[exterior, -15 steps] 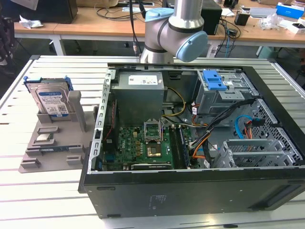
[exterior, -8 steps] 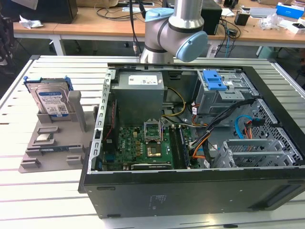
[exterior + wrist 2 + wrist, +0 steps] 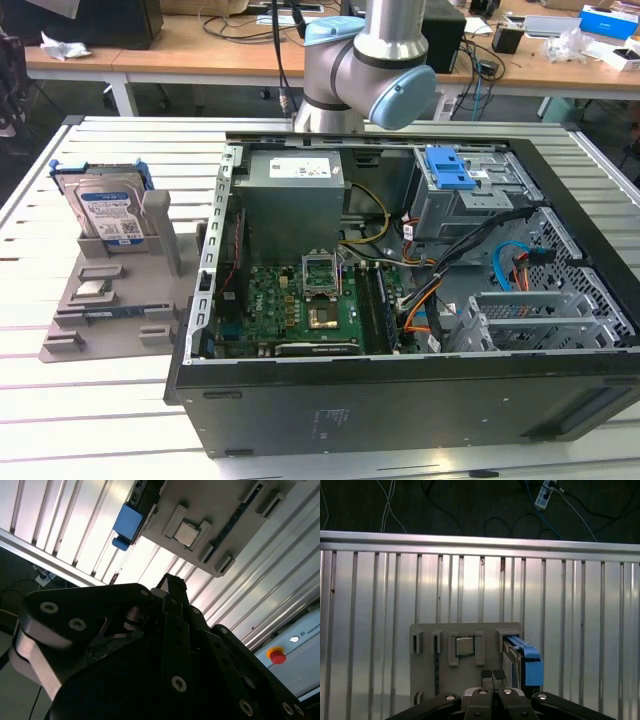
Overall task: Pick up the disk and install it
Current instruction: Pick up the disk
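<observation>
The disk (image 3: 108, 215) stands on edge in a grey holder (image 3: 70, 330) at the exterior view's left; it is silver with a white-and-blue label and a blue frame. In the first wrist view the disk (image 3: 520, 657) shows edge-on with its blue frame, far below and a little to one side of my gripper (image 3: 492, 675). The two fingertips are pressed together with nothing between them. The second wrist view shows the black gripper (image 3: 172, 582) high above the holder, and the disk's blue frame (image 3: 127, 522) at the holder's end.
An open computer case (image 3: 400, 400) lies on the slatted metal table (image 3: 120, 440), with a drive cage and blue latch (image 3: 450, 170) at its far right corner. A small square chip (image 3: 464, 645) sits in the holder. The arm's joints (image 3: 360, 70) rise behind the case.
</observation>
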Robot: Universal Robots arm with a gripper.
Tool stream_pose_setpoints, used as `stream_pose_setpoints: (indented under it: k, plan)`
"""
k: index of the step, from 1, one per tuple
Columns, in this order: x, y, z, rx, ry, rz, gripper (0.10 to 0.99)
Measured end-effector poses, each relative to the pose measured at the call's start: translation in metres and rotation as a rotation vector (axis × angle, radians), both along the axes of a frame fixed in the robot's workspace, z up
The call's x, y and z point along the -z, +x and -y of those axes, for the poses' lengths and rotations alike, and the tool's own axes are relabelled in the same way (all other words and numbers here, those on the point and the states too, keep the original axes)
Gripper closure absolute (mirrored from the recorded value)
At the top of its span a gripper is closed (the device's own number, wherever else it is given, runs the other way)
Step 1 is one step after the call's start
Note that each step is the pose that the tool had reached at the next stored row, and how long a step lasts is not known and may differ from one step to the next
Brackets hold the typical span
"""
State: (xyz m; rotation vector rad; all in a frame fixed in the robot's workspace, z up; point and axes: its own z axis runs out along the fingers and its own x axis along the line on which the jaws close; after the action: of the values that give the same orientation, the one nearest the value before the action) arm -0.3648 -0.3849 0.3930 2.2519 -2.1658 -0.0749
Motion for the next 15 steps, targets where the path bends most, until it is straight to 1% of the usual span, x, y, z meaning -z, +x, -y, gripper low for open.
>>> stream_pose_setpoints:
  k: [2,5,11,15]
  plan:
    - [0.0,0.0,0.0,-0.021,0.0,0.0,0.98]
    - [0.0,0.0,0.0,-0.09,0.0,0.0,0.98]
    - [0.0,0.0,0.0,-0.159,0.0,0.0,0.98]
    - [0.0,0.0,0.0,-0.187,0.0,0.0001,0.98]
